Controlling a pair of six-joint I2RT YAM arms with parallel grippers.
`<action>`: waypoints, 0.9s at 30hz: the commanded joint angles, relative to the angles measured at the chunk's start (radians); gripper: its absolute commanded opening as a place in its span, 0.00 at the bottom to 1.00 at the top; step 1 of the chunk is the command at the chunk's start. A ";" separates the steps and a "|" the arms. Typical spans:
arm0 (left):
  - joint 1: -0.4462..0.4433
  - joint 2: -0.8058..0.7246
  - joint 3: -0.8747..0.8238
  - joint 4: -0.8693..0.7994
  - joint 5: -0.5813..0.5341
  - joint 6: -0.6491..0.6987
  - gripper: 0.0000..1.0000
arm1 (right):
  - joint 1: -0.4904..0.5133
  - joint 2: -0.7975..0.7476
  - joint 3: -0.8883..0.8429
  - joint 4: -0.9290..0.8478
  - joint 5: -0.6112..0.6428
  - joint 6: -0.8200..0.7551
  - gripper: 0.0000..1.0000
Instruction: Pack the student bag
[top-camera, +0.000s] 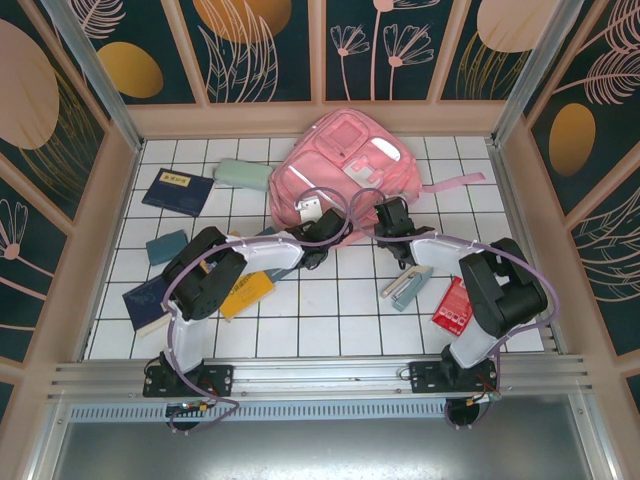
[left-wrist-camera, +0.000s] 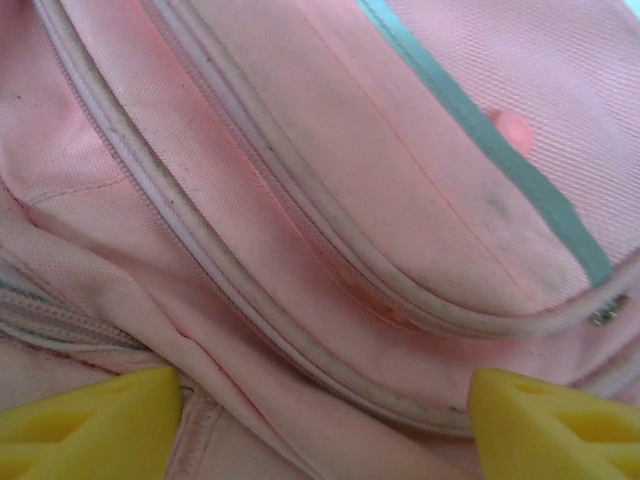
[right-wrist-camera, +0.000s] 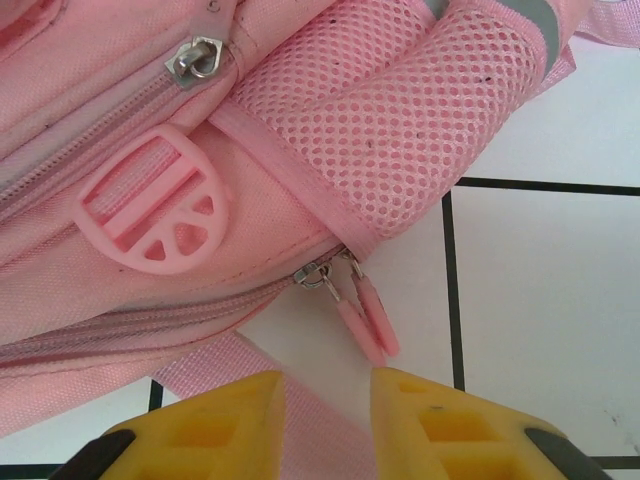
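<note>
**Pink bag at the back of a tiled, walled-in tabletop**

The tabletop (top-camera: 330, 310) is white tile with dark grid lines, boxed in by peach-framed wall panels (top-camera: 260, 50) painted dark teal with pale flowers and orange ovals. A metal rail (top-camera: 320, 372) runs along the near edge. The student bag (top-camera: 345, 165) lies at the far centre, against the back wall, with books and small cases scattered on the tiles to either side.

The left end effector (left-wrist-camera: 325, 400) hovers over the bag's zipped seams, fingers wide apart. The right end effector (right-wrist-camera: 328, 385) sits just beside the bag's twin zip pulls (right-wrist-camera: 365, 320), fingers nearly together. A pink strap (right-wrist-camera: 215, 370) runs into the gap, and I cannot tell whether it is pinched.
</note>
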 joint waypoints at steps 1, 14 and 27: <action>0.022 0.075 0.011 -0.070 0.030 -0.030 0.60 | 0.010 -0.032 -0.013 0.017 -0.009 0.004 0.30; 0.024 -0.096 -0.034 -0.075 -0.079 0.056 0.00 | 0.013 -0.052 -0.014 0.017 -0.024 0.008 0.30; 0.037 -0.203 -0.017 -0.079 -0.098 0.137 0.00 | 0.013 -0.044 -0.018 0.043 -0.113 0.001 0.28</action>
